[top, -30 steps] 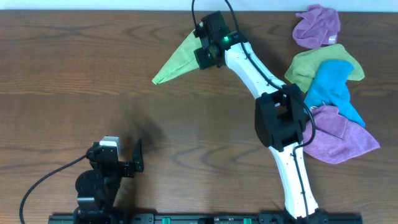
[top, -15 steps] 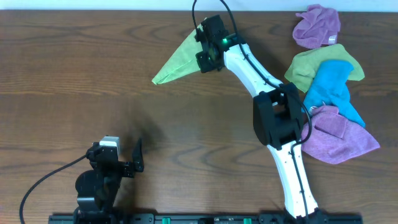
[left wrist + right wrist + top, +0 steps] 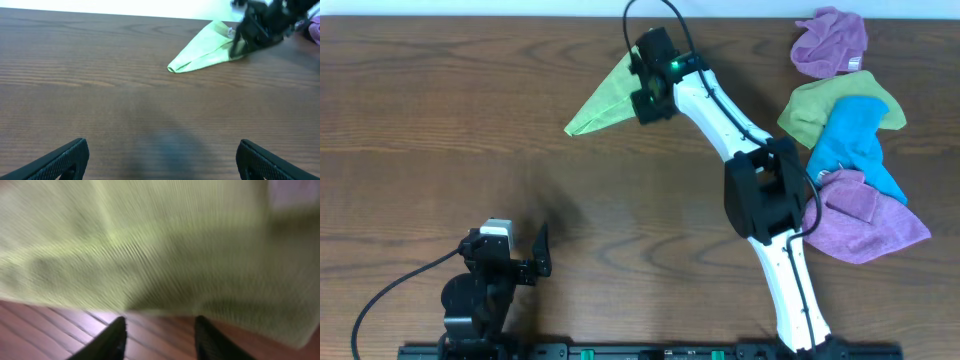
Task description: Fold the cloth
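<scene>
The cloth (image 3: 602, 100) lay at the far middle of the table (image 3: 440, 150), bunched into a long wedge. Its narrow tip pointed near-left and its wider end sat to the right, under the right gripper (image 3: 160, 339).

The right wrist view was blurred. The right fingers (image 3: 114, 339) stood partly apart with bare wood between them. The cloth edge was just beyond the tips and nothing was pinched. The left gripper (image 3: 162, 157) sat near-left, well apart from the cloth, fingers spread wide and empty. Spare rags (image 3: 850, 150) were heaped at the right, clear of the cloth.

Handling, as a judgement: light, limp and not fragile. The terry nap should grip well, so slip was unlikely. It would not hold a shape and would drape and drag on the wood. The layers looked doubled, so a pinch might catch one ply or several. The best hold was probably an edge or corner at the wide right end, pinched low against the table. The left tip was a likely second hold.
</scene>
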`<act>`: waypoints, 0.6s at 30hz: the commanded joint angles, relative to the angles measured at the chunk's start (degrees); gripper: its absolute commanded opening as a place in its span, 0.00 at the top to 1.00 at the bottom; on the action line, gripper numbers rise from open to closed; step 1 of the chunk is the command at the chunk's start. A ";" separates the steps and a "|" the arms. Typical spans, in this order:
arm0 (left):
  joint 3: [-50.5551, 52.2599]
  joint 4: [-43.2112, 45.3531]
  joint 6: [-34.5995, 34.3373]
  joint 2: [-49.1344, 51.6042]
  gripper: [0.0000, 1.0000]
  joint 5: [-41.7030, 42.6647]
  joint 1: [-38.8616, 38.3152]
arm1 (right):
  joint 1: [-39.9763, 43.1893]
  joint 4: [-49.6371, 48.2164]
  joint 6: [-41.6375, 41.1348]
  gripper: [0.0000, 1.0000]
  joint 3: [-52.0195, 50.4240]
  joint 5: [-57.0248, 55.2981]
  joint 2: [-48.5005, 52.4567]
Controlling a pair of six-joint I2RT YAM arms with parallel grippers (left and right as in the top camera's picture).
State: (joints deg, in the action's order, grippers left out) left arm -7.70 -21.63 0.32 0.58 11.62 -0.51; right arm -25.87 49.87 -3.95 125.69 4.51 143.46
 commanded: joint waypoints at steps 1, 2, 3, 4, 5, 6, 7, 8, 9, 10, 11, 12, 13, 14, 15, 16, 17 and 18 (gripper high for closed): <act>1.22 -0.20 0.98 -0.33 0.05 0.20 -0.15 | 0.02 -3.58 1.44 0.50 0.31 -0.02 -4.11; 1.22 -0.17 0.96 -0.33 0.05 0.20 -0.15 | 0.35 -5.42 1.42 0.49 0.31 -0.02 -3.91; 1.22 -0.20 0.98 -0.33 0.05 0.20 -0.15 | 0.57 -6.54 1.42 0.50 0.31 -0.02 -3.67; 1.22 -0.17 0.98 -0.33 0.05 0.20 -0.15 | 0.94 -7.52 1.42 0.51 0.28 -0.02 -3.61; 1.22 -0.17 0.96 -0.33 0.05 0.20 -0.15 | 1.27 -8.09 1.42 0.51 0.24 -0.04 -3.32; 1.22 -0.17 0.98 -0.33 0.05 0.20 -0.15 | 1.53 -8.48 1.42 0.52 0.24 -0.02 -3.02; 1.22 -0.20 0.96 -0.33 0.04 0.20 -0.15 | 1.81 -8.81 1.42 0.54 0.24 -0.02 -2.47; 1.22 -0.20 0.96 -0.33 0.05 0.20 -0.15 | 2.12 -9.07 1.40 0.55 0.24 -0.02 -1.70; 1.22 -0.20 0.98 -0.33 0.05 0.20 -0.15 | 2.51 -9.38 1.20 0.57 0.24 0.00 -0.72; 1.22 -0.17 0.96 -0.33 0.05 0.20 -0.15 | 2.75 -9.75 1.20 0.60 0.24 0.02 0.17; 1.22 -0.20 0.96 -0.33 0.05 0.20 -0.15 | 2.82 -10.10 1.20 0.60 0.24 0.00 0.92; 1.22 -0.17 0.96 -0.33 0.05 0.20 -0.15 | 2.82 -10.23 1.20 0.61 0.24 -0.02 1.09; 1.22 -0.17 0.98 -0.33 0.05 0.20 -0.15 | 2.89 -10.43 1.20 0.61 0.20 -0.02 1.75; 1.22 -0.20 0.98 -0.33 0.05 0.20 -0.15 | 2.95 -10.43 1.20 0.62 0.22 -0.02 2.01; 1.22 -0.20 0.96 -0.33 0.05 0.20 -0.15 | 2.95 -10.38 1.20 0.63 0.20 -0.02 2.82; 1.22 -0.20 0.96 -0.33 0.05 0.20 -0.15 | 2.99 -10.01 1.16 0.64 0.20 0.00 3.08; 1.22 -0.17 0.98 -0.33 0.05 0.20 -0.15 | 3.02 -9.70 0.98 0.65 0.20 0.00 3.85; 1.22 -0.20 0.96 -0.33 0.05 0.20 -0.15 | 3.02 -8.98 0.96 0.66 0.17 0.00 4.00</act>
State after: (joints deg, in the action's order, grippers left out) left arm -7.70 -21.61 0.32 0.58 11.62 -0.49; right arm -22.98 40.27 -3.22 125.71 4.45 145.69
